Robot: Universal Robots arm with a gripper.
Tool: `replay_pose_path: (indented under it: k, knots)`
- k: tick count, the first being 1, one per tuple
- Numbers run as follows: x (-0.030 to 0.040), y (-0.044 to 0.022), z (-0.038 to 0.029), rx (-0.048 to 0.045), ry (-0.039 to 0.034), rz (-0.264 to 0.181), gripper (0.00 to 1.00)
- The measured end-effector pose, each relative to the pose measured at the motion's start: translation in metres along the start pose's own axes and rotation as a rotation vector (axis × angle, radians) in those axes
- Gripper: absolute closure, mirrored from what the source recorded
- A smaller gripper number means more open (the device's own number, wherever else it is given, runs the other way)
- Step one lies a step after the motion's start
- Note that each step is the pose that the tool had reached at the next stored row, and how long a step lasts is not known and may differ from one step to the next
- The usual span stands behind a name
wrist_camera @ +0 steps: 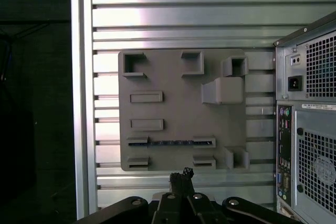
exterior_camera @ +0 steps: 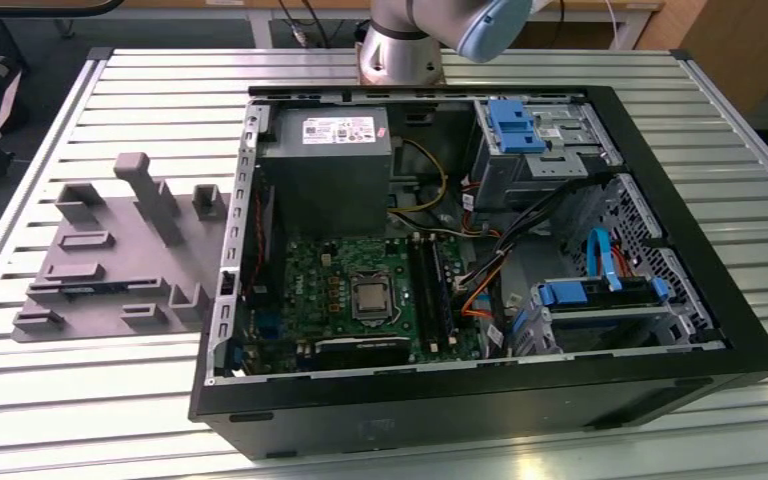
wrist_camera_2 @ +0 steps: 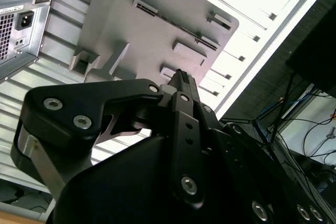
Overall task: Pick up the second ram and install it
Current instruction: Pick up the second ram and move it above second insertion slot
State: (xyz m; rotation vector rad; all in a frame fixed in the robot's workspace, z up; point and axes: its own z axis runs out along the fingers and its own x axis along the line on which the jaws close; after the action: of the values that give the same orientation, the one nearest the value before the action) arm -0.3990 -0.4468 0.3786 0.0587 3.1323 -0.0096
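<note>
The second ram (wrist_camera: pixel 170 142) stands on edge in the grey holder tray (wrist_camera: pixel 173 114), a thin dark strip between two end blocks. It appears as a dark line (wrist_camera_2: pixel 176 29) in the second wrist view and as a bluish strip (exterior_camera: pixel 84 288) near the tray's front in the exterior view. My gripper (wrist_camera: pixel 182 174) hangs well above the table next to the tray's edge, apart from the ram. Its fingertips (wrist_camera_2: pixel 181 77) are pressed together with nothing between them. The long black memory slots (exterior_camera: pixel 431 290) lie on the green motherboard inside the open case.
The open black computer case (exterior_camera: pixel 704 330) takes up the middle and the exterior view's right, with power supply (exterior_camera: pixel 331 160), blue drive brackets (exterior_camera: pixel 511 125) and cables. Its rear panel (wrist_camera: pixel 310 129) stands close beside the tray. The arm's base (exterior_camera: pixel 404 50) is behind the case. The slatted table's edge (wrist_camera: pixel 84 103) lies past the tray.
</note>
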Motion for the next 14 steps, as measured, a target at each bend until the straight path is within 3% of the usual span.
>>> replay_pose_path:
  k: [3, 14]
  knots:
    - [0.0001, -0.0001, 0.0001, -0.0002, -0.0002, -0.024, 0.87]
    - [0.0007, -0.0002, 0.0007, -0.0018, -0.0012, -0.209, 0.87]
